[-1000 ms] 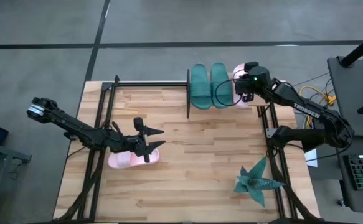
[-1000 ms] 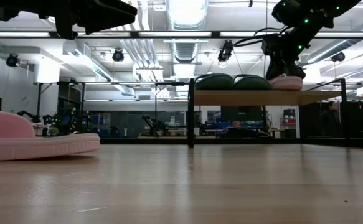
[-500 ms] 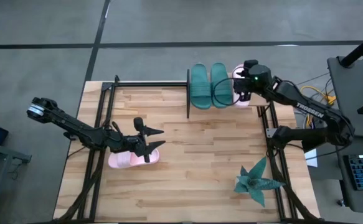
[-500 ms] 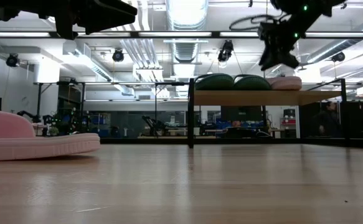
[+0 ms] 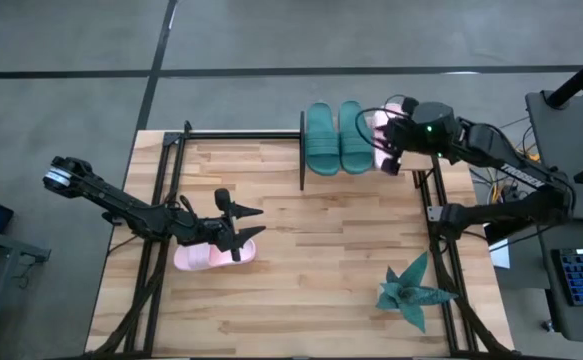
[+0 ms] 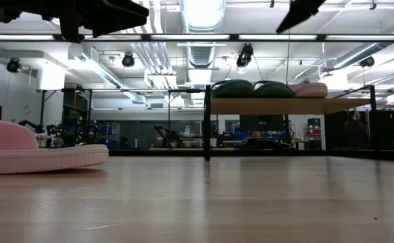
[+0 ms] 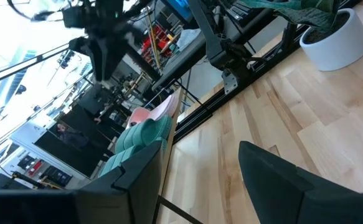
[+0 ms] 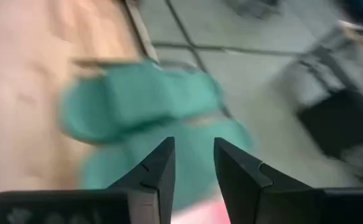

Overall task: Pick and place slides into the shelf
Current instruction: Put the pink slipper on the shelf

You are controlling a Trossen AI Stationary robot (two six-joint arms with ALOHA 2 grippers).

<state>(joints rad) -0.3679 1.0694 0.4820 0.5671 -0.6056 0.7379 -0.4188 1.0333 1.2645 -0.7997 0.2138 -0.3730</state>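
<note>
Right pincer: the right gripper hangs above the small light-wood shelf with thin black uprights, over its right half; its two dark fingers stand a little apart and pinch nothing.
Left pincer: the left gripper hovers over the near-left part of the table; its fingers are spread, with nothing between them.
Shelved slides: two dark teal ribbed foam slides lie side by side on the shelf just left of the right gripper; one pale pink foam slide lies directly beneath that gripper, touching the teal pair.
Remaining slide: the second pale pink foam slide lies flat on the table just below the left gripper, well apart from the shelf.
Judged risk: the pink slide on the shelf sits just below the right gripper, so a brush from the gripper could push it askew; the soft foam of the slide on the table could squash and slip from a shallow grasp.
Surface: a butcher-block wooden tabletop in a black frame, with a teal spiky star-shaped plant near the right edge.
Room: grey floor, ceiling pipes and lights, desks with equipment beyond.
</note>
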